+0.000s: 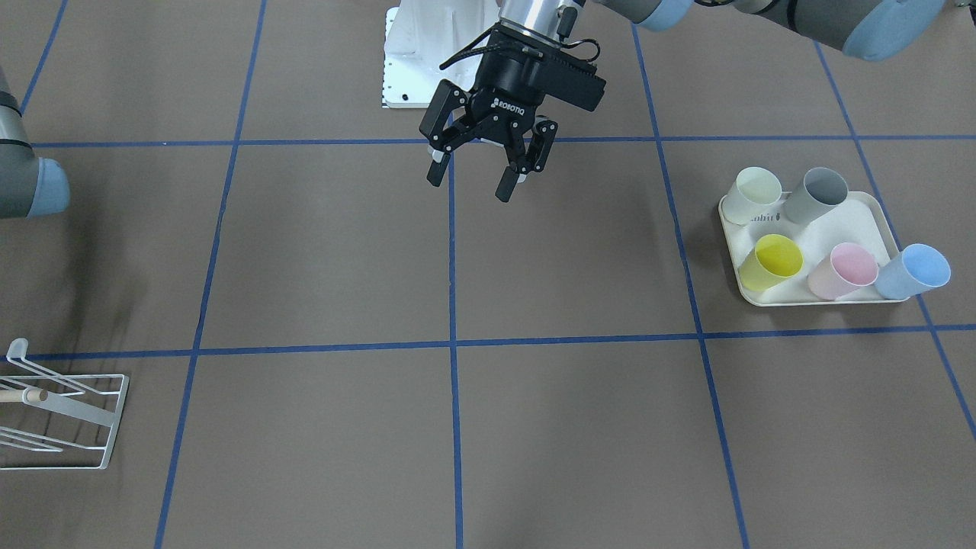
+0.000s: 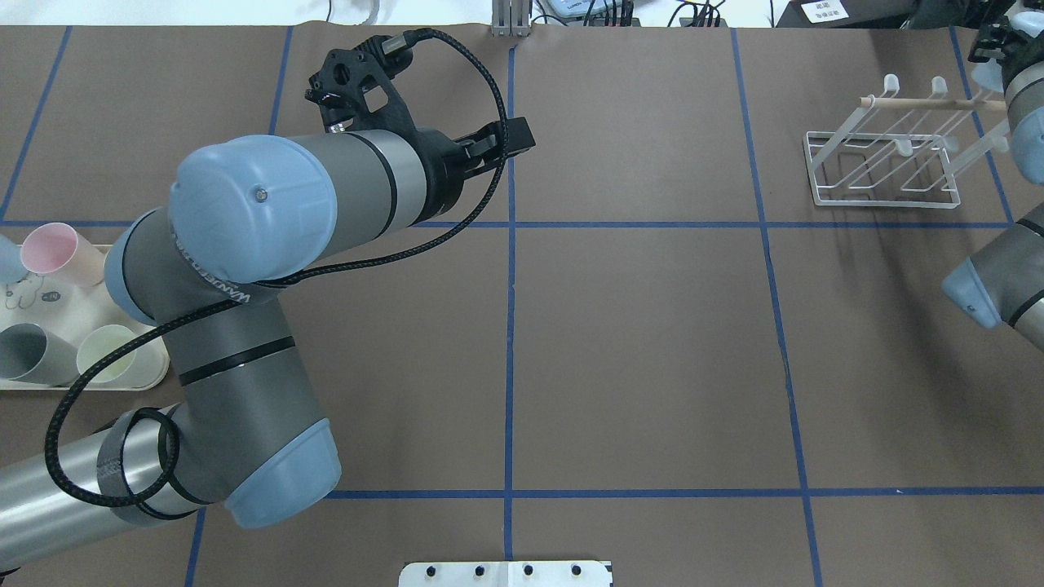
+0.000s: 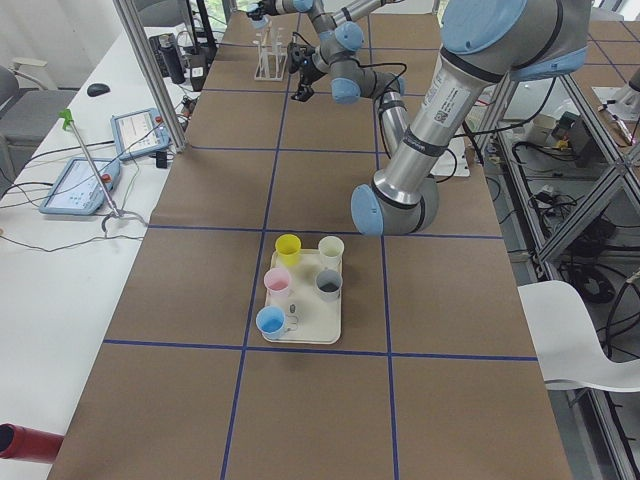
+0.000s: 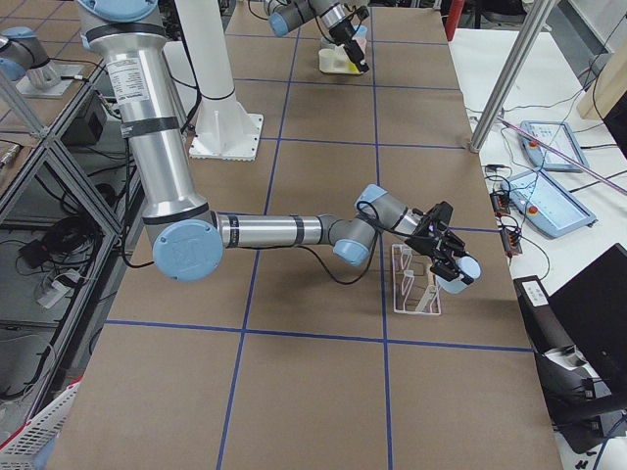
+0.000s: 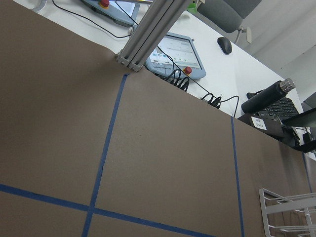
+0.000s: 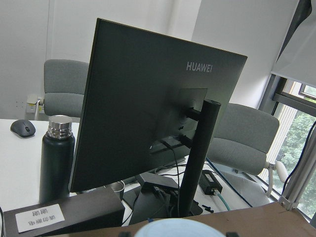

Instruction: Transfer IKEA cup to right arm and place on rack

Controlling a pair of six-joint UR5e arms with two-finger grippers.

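My right gripper (image 4: 449, 262) is shut on a light-blue IKEA cup (image 4: 462, 273) and holds it just past the far end of the white wire rack (image 4: 415, 285). The cup's rim (image 6: 177, 228) fills the bottom edge of the right wrist view. In the overhead view the rack (image 2: 881, 163) stands at the far right, with its wooden dowel pointing toward that gripper at the frame edge. My left gripper (image 1: 470, 185) hangs open and holds nothing above the table's middle, well away from the robot's base.
A cream tray (image 1: 869, 206) on the robot's left side holds cream, grey, yellow and pink cups, with a blue cup (image 1: 913, 271) at its corner. Beyond the table's far edge are a monitor (image 6: 158, 108), a dark bottle (image 6: 56, 158) and control pendants.
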